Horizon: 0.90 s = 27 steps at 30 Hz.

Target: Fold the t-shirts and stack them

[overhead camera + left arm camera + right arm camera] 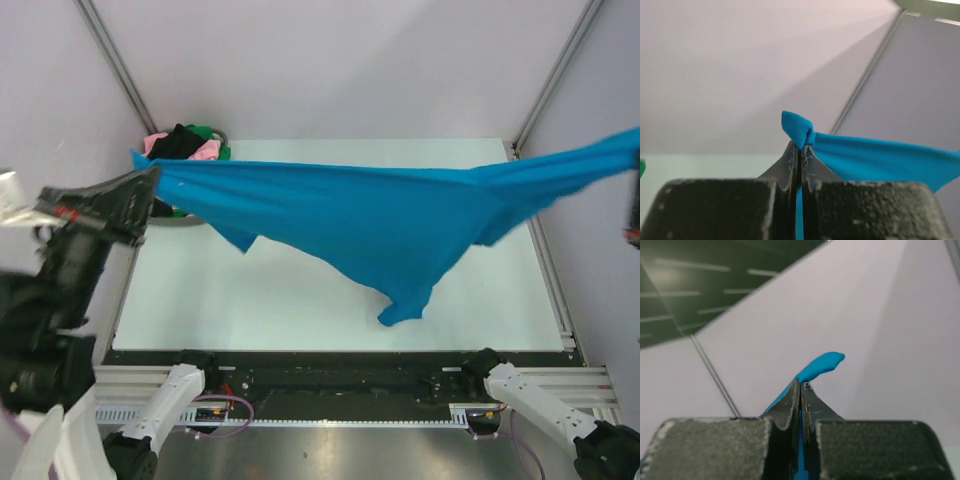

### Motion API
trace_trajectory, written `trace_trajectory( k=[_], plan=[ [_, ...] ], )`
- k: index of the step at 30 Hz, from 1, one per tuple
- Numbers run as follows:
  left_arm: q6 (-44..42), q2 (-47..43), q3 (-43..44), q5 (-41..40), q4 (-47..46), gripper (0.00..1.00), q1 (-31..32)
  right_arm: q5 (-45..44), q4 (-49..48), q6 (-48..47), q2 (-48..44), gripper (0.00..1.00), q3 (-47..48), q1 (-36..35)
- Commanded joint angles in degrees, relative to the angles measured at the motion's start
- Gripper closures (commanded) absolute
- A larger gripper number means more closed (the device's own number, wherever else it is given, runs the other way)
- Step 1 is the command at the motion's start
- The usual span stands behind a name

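Left pincer [800,150] and right pincer [801,387] each pinch the blue t-shirt [350,215], which half hides the basket [190,221].

Grey basket [188,220] at white table's [300,310] far-left corner

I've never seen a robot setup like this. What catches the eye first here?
The bright blue t-shirt is stretched in the air across the white table, with its middle sagging. The left gripper and the right gripper each pinch one end, jaws shut. At the far left corner lies a heap of pink, black and green shirts.
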State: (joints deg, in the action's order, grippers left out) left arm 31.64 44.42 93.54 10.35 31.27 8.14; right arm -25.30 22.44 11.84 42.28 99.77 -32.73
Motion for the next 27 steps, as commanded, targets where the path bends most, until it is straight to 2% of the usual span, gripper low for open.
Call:
trace_trajectory(
  k=[1,9,10,12,14,16,18,19,21,22,24,26,27],
  plan=[
    [-3.8,-1.7,7.8,4.2,5.1,1.0,0.0,8.1,-1.0,-0.7,-0.9,1.0,5.0,4.2],
    [-2.8,-1.5,14.4,3.6,5.1,1.0,0.0,24.7,3.8,6.4,4.6,1.0,21.9,26.0],
    [-2.8,-0.7,14.9,3.7,5.2,1.0,0.1,27.6,3.8,7.1,5.9,1.0,22.4,28.7],
    [-3.1,0.0,15.4,3.1,5.5,1.0,0.0,28.6,3.1,9.3,6.6,1.0,21.2,29.5],
    [-3.6,0.7,12.7,2.6,5.4,1.0,0.0,29.8,2.5,10.7,7.3,1.0,18.8,31.2],
    [-4.0,0.8,9.1,2.5,4.5,1.0,0.0,32.1,1.1,11.6,7.2,1.0,13.1,32.3],
    [-4.4,-0.1,1.2,2.1,2.1,1.0,0.0,33.0,-1.7,13.1,6.7,1.0,7.4,35.5],
    [-4.4,-0.6,-5.3,1.7,-0.3,1.0,0.0,33.6,-2.8,13.6,6.2,1.0,1.4,36.1],
    [-4.4,-1.2,-12.2,0.6,-3.0,1.0,0.0,33.6,-5.6,14.4,6.0,1.0,-5.5,36.7],
    [-4.5,-0.8,-18.5,-0.1,-5.2,1.0,0.0,33.1,-6.5,14.8,5.9,1.0,-12.5,36.7],
    [-3.9,0.2,-25.0,-0.8,-8.2,1.0,0.0,32.4,-9.7,15.2,7.3,1.0,-18.9,36.1],
    [-2.8,2.0,-33.1,-2.3,-12.9,1.0,0.0,28.0,-12.0,14.8,9.6,1.0,-27.0,34.3],
    [-2.5,4.9,-35.3,-2.9,-14.4,1.0,0.0,25.7,-14.8,13.9,12.4,1.0,-29.3,30.7]
  ],
)
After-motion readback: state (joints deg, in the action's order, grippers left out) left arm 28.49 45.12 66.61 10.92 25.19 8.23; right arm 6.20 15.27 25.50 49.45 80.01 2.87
